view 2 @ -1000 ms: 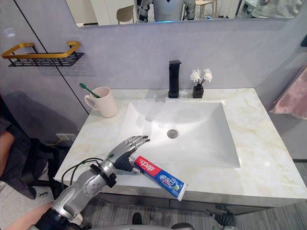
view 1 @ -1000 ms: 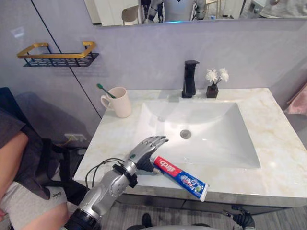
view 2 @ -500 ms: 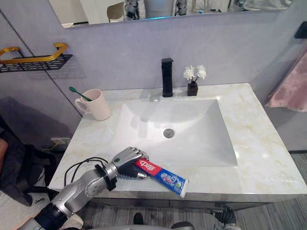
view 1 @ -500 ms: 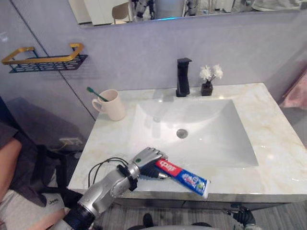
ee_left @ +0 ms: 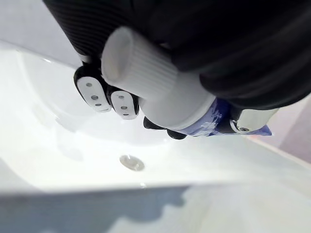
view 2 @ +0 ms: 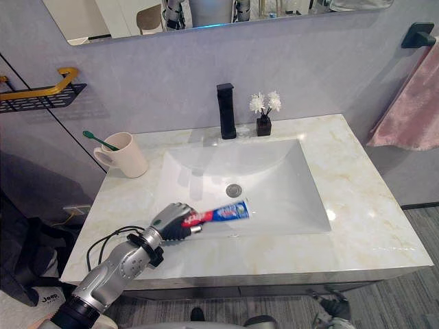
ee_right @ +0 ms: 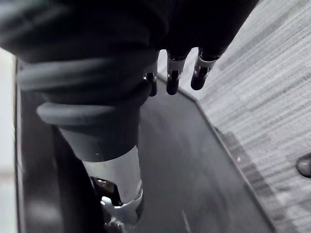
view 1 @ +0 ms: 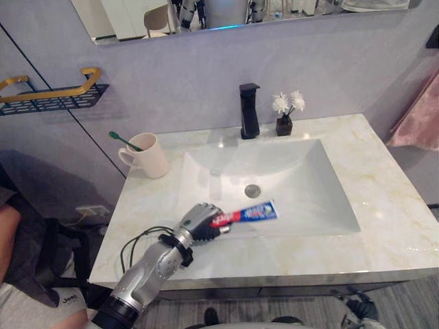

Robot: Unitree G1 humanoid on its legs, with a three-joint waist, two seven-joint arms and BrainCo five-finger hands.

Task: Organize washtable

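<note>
**1. Robot hand state**
The left robot hand (view 1: 198, 221) is closed around the toothpaste tube (view 1: 252, 213), fingers and thumb wrapped round its cap end. In the left wrist view the white ribbed cap (ee_left: 141, 63) protrudes from the grip. The right robot hand (ee_right: 172, 80) hangs beside the body with relaxed, uncurled fingers and holds nothing.

**2. Location of the task item**
The tube projects from the left robot hand over the front-left part of the sink basin (view 1: 302, 185). It lies roughly level and appears clear of the surface.

**3. Surrounding items**
- Mug (view 1: 152, 155): upright near the rear-left corner of the tabletop (view 1: 391, 226), well apart from the tube.
- Toothbrush (view 1: 125, 140): green, standing in the mug and leaning over its rim.
- Faucet (view 1: 249, 110): black, at the rear edge behind the basin.
- Flower vase (view 1: 285, 113): small, dark, just beside the faucet.
- Wall shelf (view 1: 48, 96): gold-railed, on the wall beyond the left edge.

**4. Task progress (assessment)**
The grasp is complete. Placement is outstanding: the tube has not yet been set down. The mug or the wall shelf is the probable destination. The toothbrush is already stowed, and no other loose item lies on the tabletop.

**5. Markings**
The tube carries a red and blue printed label with white lettering, which cannot be read here. The mug is unmarked.
</note>
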